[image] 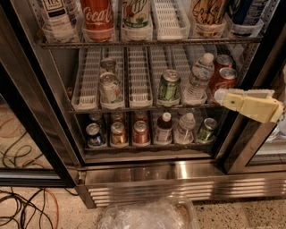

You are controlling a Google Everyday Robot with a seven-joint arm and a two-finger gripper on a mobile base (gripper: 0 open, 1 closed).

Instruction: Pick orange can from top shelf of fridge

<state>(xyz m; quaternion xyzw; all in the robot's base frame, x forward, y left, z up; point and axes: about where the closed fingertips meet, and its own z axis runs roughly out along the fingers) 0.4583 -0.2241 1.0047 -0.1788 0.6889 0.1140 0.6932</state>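
Your orange can [209,13] stands on the top shelf [147,43] of the fridge [178,176], in the second lane from the right, seated in a white slotted tray. Look at the body: orange-gold, with thick black scrawled lettering across it and pale patches near the bottom. To its left is a white lane tray [168,19] with nothing visible in it, and to its right a dark blue container [243,15], just beside the can. Further left on the same rack you have the red Coca-Cola can [97,19].

The upper edge of the view cuts the can off, so you get only its lower part; the lid and rim are out of sight. The tray's front lip hides the base. The lettering can't be read as words.

The can is upright, long axis vertical, printed face turned toward you.

The gripper [222,96] is the cream-coloured piece coming in from the right, level with the middle rack and well below the can, its tip just beside the red cans [225,76] there. Whether it is parted or closed, you cannot tell from this angle.
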